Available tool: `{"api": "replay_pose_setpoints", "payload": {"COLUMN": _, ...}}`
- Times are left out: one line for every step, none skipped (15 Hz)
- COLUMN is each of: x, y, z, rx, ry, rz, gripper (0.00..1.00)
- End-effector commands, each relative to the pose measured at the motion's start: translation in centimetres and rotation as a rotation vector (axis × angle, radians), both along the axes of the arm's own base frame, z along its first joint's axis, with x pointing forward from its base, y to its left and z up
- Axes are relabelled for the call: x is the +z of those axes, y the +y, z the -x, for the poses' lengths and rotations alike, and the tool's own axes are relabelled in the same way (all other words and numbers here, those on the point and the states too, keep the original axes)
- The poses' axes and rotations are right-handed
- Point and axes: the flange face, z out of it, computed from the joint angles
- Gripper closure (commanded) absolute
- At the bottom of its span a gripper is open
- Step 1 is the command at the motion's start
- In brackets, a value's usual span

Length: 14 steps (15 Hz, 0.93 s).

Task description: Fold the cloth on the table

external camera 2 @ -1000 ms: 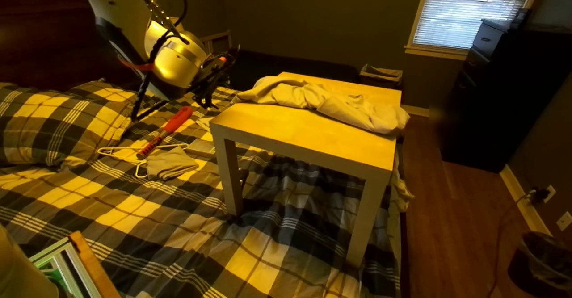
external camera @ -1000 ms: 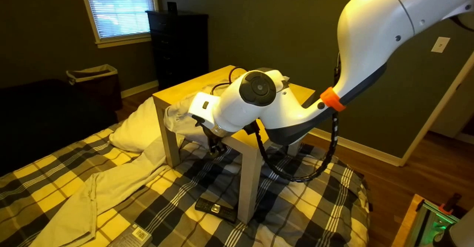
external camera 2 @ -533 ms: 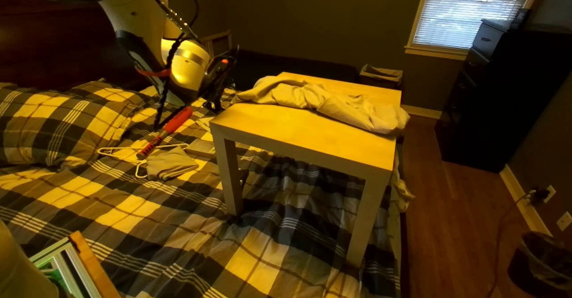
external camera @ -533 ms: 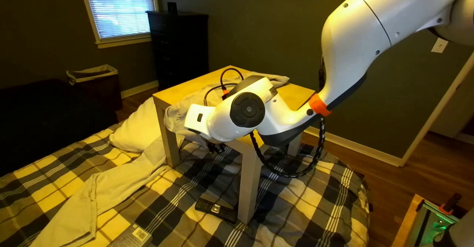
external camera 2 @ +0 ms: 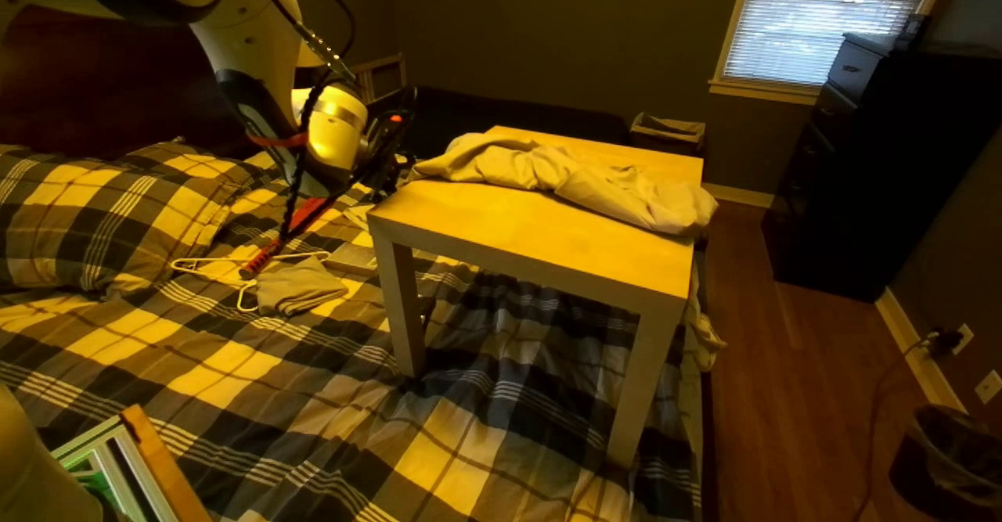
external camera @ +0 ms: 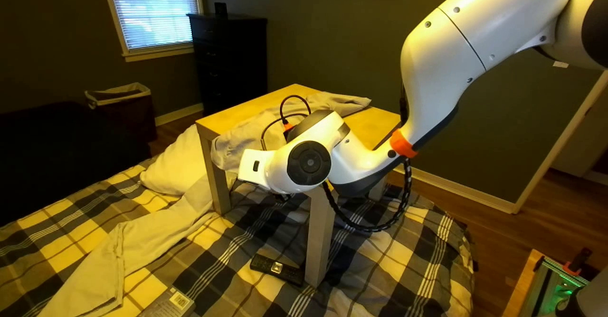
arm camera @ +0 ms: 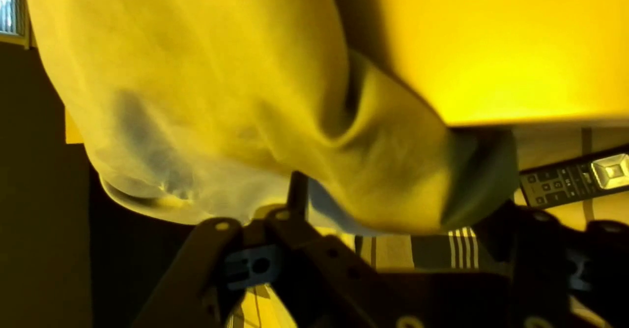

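Observation:
The cloth is a light, crumpled strip lying across the small pale table. In both exterior views the cloth (external camera: 335,100) (external camera 2: 540,166) and the tabletop (external camera: 244,109) (external camera 2: 509,221) show. My gripper (external camera 2: 383,174) is beside the table edge, at the cloth's near end. In an exterior view it is mostly hidden under the wrist. In the wrist view my gripper (arm camera: 402,197) is open, its fingers (arm camera: 297,195) wide apart. A draped fold of the cloth (arm camera: 221,72) hangs over the table edge between and just ahead of the fingertips. Whether they touch it I cannot tell.
The table stands on a plaid bed. A remote (external camera: 276,269) (arm camera: 570,180) lies by a table leg. A pale sheet (external camera: 161,236) and a box (external camera: 171,303) lie nearby. A red-handled tool (external camera 2: 262,258), a hanger (external camera 2: 207,268) and a small folded cloth (external camera 2: 301,286) lie on the bed.
The arm has moved lower and closer to the table, bringing my gripper to the cloth's end at the table edge. The cloth has not visibly moved.

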Motion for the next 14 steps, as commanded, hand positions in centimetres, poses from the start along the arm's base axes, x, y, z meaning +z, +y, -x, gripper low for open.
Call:
{"api": "replay_pose_setpoints", "payload": {"x": -0.2, "y": 0.1, "z": -0.7, "rx": 0.013, "ry": -0.028, "rz": 0.058, "gripper": 0.50}}
{"api": "replay_pose_setpoints", "payload": {"x": 0.0, "y": 0.1, "z": -0.9, "rx": 0.018, "ry": -0.031, "rz": 0.065, "gripper": 0.58}}
{"api": "replay_pose_setpoints", "payload": {"x": 0.3, "y": 0.2, "z": -1.2, "rx": 0.026, "ry": -0.036, "rz": 0.075, "gripper": 0.65}}
{"api": "replay_pose_setpoints", "payload": {"x": 0.5, "y": 0.3, "z": -1.3, "rx": 0.032, "ry": -0.037, "rz": 0.081, "gripper": 0.74}}
{"api": "replay_pose_setpoints", "payload": {"x": 0.8, "y": 0.4, "z": -1.6, "rx": 0.039, "ry": -0.038, "rz": 0.087, "gripper": 0.82}}
{"api": "replay_pose_setpoints", "payload": {"x": 0.9, "y": 0.5, "z": -1.7, "rx": 0.046, "ry": -0.039, "rz": 0.093, "gripper": 0.89}}
{"api": "replay_pose_setpoints", "payload": {"x": 1.1, "y": 0.6, "z": -1.8, "rx": 0.051, "ry": -0.038, "rz": 0.094, "gripper": 0.98}}
{"api": "replay_pose_setpoints", "payload": {"x": 1.3, "y": 0.7, "z": -1.8, "rx": 0.054, "ry": -0.036, "rz": 0.092, "gripper": 1.00}}
{"api": "replay_pose_setpoints", "payload": {"x": 1.7, "y": 0.9, "z": -1.9, "rx": 0.053, "ry": -0.027, "rz": 0.082, "gripper": 1.00}}
{"api": "replay_pose_setpoints", "payload": {"x": 2.0, "y": 1.1, "z": -1.8, "rx": 0.042, "ry": 0.004, "rz": 0.058, "gripper": 1.00}}
{"api": "replay_pose_setpoints", "payload": {"x": 2.6, "y": 1.3, "z": -1.9, "rx": 0.025, "ry": 0.017, "rz": 0.034, "gripper": 1.00}}
{"api": "replay_pose_setpoints", "payload": {"x": 3.5, "y": 1.5, "z": -1.9, "rx": -0.007, "ry": 0.062, "rz": -0.015, "gripper": 0.99}}
{"api": "replay_pose_setpoints", "payload": {"x": 4.3, "y": 1.5, "z": -1.9, "rx": -0.045, "ry": 0.107, "rz": -0.066, "gripper": 0.99}}
{"api": "replay_pose_setpoints", "payload": {"x": 5.7, "y": 1.6, "z": -1.9, "rx": -0.076, "ry": 0.138, "rz": -0.100, "gripper": 0.99}}
